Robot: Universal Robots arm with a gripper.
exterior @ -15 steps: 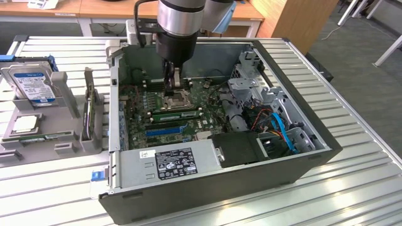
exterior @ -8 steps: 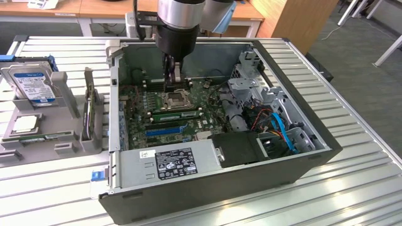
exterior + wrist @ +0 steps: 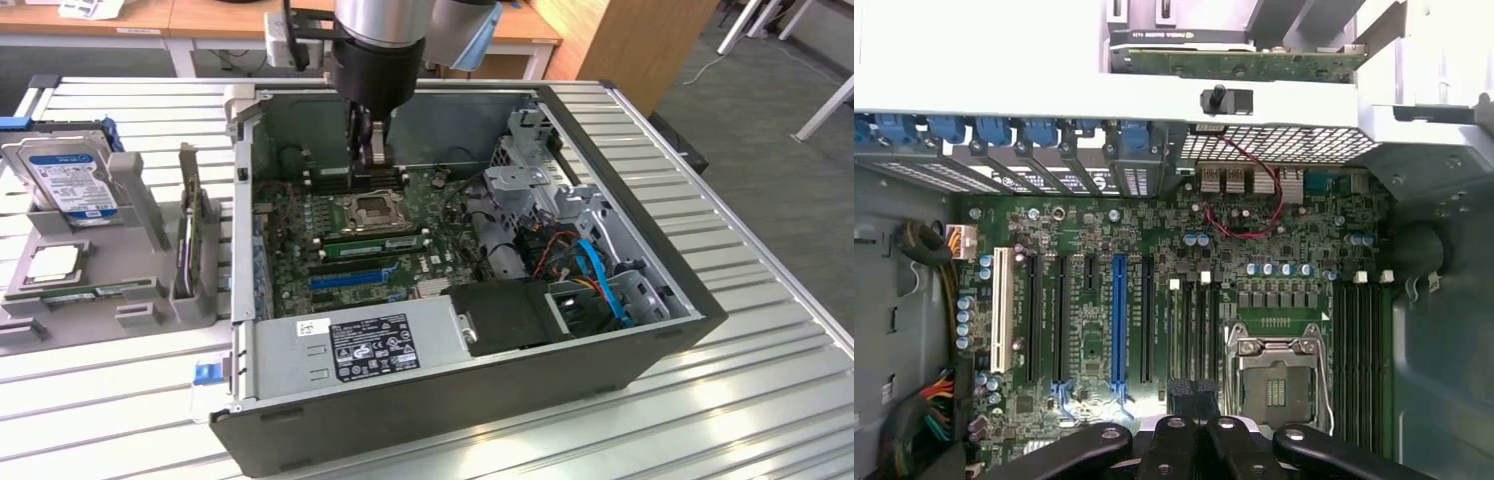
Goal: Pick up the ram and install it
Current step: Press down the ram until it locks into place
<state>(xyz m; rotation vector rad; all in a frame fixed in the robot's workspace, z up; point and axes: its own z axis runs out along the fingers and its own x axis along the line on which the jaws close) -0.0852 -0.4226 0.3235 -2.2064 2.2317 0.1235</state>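
Clenched pincer (image 3: 376, 160), fingertips pressed together, lowered into the open computer case (image 3: 641, 330) lying on its side in the middle of the ribbed metal worktop (image 3: 747, 400). Poised well above the bank of memory slots (image 3: 350, 182) on the near side of the CPU socket (image 3: 371, 208), between the socket and the blue slot. Impossible to tell whether anything thin is pinched between the tips. From the wrist view, same closed pincer (image 3: 1192, 400) hanging above the dark slots (image 3: 1194, 320) beside the socket (image 3: 1279, 380), with the green motherboard (image 3: 1274, 240) spread beneath and a long blue expansion slot (image 3: 1119, 320) further along. In the exterior view, motherboard (image 3: 400, 215) lying flat on the case floor, with a narrow green stick (image 3: 371, 241) seated in the slot bank on the socket's near side, apart from the pincer. Grey power supply (image 3: 374, 340) with a black label along the case's near wall. Outside the case, toward the worktop's edge on the exterior view's left, a grey holder (image 3: 134, 310) carrying a hard drive (image 3: 67, 175) stood upright at its far end. Lying flat in a groove at the holder's near end, what looks like the ram (image 3: 91, 291): thin, green, well apart from the pincer and untouched.
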